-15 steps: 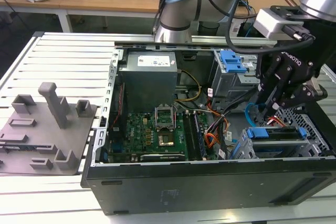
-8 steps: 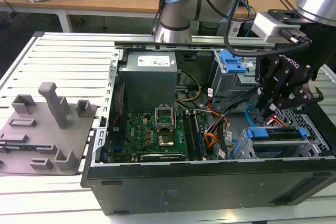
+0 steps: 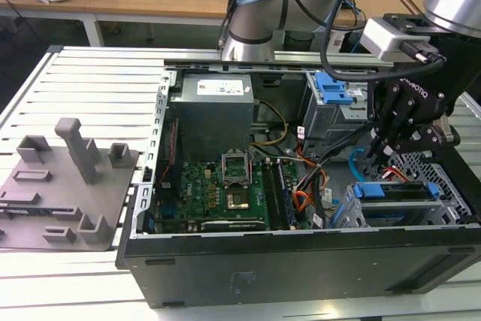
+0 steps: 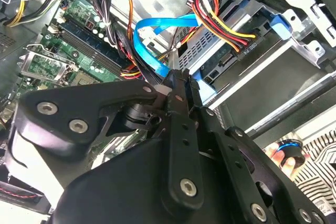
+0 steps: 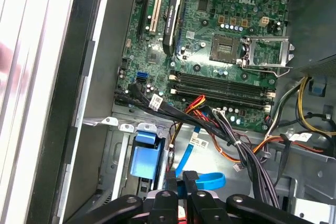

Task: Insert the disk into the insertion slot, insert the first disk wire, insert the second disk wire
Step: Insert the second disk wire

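While above disk [image 3: 397, 191] in insertion slot [image 3: 443, 174], end effector [image 4: 178, 77] fingers pinched on blue cable [image 4: 149, 43]

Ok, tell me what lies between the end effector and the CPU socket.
In the first wrist view, a bundle of loose wires and the memory slots lie between the end effector and the CPU socket.

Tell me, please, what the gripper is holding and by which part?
The gripper is shut on the flat blue cable's connector end.
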### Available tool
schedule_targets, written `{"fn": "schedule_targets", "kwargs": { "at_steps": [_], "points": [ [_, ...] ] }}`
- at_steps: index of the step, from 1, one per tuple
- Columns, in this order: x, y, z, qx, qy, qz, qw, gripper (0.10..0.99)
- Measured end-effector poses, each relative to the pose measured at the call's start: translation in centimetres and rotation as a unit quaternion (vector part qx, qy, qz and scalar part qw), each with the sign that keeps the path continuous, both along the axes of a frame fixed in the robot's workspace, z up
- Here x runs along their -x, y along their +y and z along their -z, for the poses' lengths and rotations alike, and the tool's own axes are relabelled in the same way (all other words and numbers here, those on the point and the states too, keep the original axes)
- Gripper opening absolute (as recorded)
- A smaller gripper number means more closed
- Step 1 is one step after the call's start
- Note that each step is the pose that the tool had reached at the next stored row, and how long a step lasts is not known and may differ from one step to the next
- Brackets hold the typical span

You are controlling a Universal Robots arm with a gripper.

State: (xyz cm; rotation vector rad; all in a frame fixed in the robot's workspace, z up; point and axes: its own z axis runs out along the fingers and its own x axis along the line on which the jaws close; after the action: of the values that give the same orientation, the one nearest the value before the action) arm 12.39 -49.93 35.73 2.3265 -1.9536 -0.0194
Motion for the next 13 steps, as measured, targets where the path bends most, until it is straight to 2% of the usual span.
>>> {"fn": "schedule_targets", "kwargs": {
  "at_steps": [1,4,8,9,13],
  "points": [
    [0.00,-0.07,0.01,-0.0001,0.0000,0.000,1.0000,0.165],
    [0.00,-0.99,-0.01,-0.0002,0.0000,0.000,1.0000,0.165],
    [0.00,-2.71,0.00,-0.0035,0.0000,0.000,1.0000,0.165],
    [0.00,-3.56,0.00,-0.0068,0.0000,0.000,1.0000,0.165],
    [0.00,-3.60,-0.01,-0.0068,0.0000,0.000,1.0000,0.165]
  ]
}}
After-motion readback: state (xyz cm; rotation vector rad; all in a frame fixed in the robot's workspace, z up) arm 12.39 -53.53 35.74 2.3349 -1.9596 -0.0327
